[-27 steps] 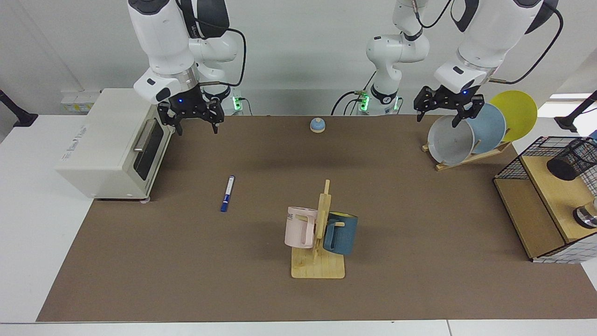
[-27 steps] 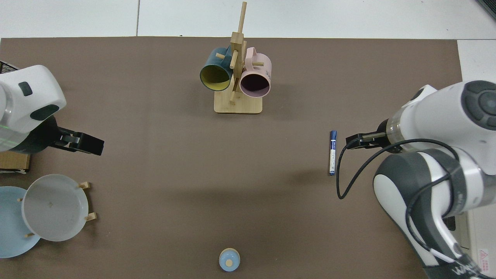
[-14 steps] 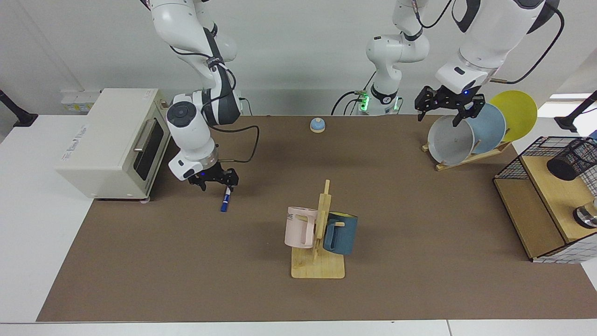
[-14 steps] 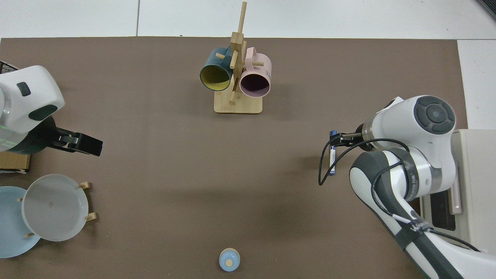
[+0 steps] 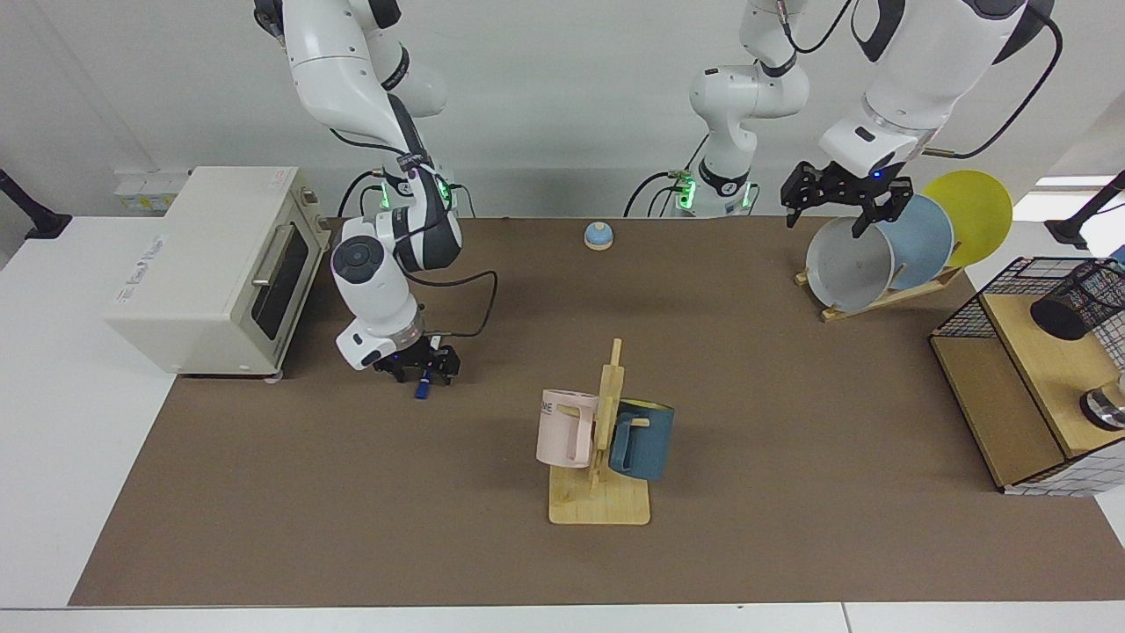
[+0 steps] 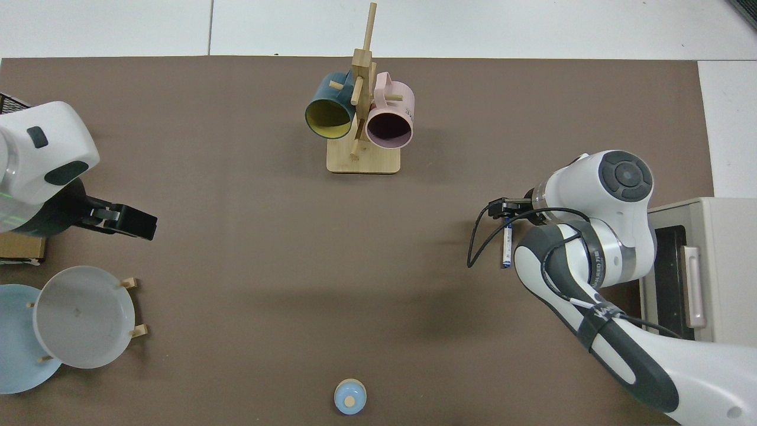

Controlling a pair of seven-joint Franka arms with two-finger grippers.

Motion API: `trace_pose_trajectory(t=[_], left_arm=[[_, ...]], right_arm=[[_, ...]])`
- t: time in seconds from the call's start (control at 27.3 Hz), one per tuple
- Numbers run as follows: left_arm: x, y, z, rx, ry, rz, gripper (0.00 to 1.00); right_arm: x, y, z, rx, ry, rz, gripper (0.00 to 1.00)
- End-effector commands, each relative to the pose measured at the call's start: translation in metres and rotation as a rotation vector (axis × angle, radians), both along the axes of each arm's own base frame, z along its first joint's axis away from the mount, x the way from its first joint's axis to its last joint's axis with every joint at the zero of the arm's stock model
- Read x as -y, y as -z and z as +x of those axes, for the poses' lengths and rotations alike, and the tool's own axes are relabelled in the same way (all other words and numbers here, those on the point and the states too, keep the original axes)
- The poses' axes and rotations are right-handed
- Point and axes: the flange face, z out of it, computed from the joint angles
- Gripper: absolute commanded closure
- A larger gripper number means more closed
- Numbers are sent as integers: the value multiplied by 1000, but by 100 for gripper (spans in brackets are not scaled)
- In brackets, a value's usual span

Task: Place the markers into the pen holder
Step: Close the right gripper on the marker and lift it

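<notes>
Facing view: the right pincer point(image 5: 424, 365) was down at the marker point(image 5: 423, 388) lying on the brown desk point(image 5: 352, 510), fingers straddling it, closure indeterminable. The left pincer point(image 5: 841, 204) waited, spread and empty, above the plates point(image 5: 848, 264). The pen holder point(image 5: 1079, 301) lay at 3 o'clock on the rack point(image 5: 1011, 387).

Top view: the marker point(image 6: 506, 248) lay beside the toaster oven point(image 6: 698, 266), at 3 o'clock.

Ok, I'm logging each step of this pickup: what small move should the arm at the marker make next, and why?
Probably close the right pincer on the marker. It sits low and looks open astride the barrel, so it is not yet gripping. The pen holder is far off at the other side, so the lift comes after. The left pincer waits open above the plates.
</notes>
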Motion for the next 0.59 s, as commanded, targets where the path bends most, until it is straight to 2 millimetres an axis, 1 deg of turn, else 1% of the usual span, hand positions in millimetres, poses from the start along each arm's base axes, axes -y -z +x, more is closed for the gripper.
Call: trace_pose_trajectory(t=[0.0,0.07,0.15,0.26,0.29,0.4,0.48,0.55], left_arm=[[-5,-1,-9,-8,9,6,0],[-4,-1,-9,-8,10,6,0],[-4,-1,-9,-8,10,6,0],[-4,-1,-9,-8,10,4,0],[-4,-2,-9,-7,10,4,0],[-4,-1,-9,-8,10,4,0],[-4,-1,-9,-8,10,4,0],[-4,-1,-9,-8,10,4,0]], right_arm=[[5,-2,-1,-6,-36,-59,32],[9,0,-3,-30,-70,-85,45],[11,-2,-3,-41,-101,-94,53],[15,-5,-3,-45,-110,-97,74],[15,-6,-3,-52,-112,-100,79],[14,-10,-2,-63,-112,-103,92],[14,-12,-1,-63,-114,-104,98],[14,-17,-1,-63,-109,-105,100]])
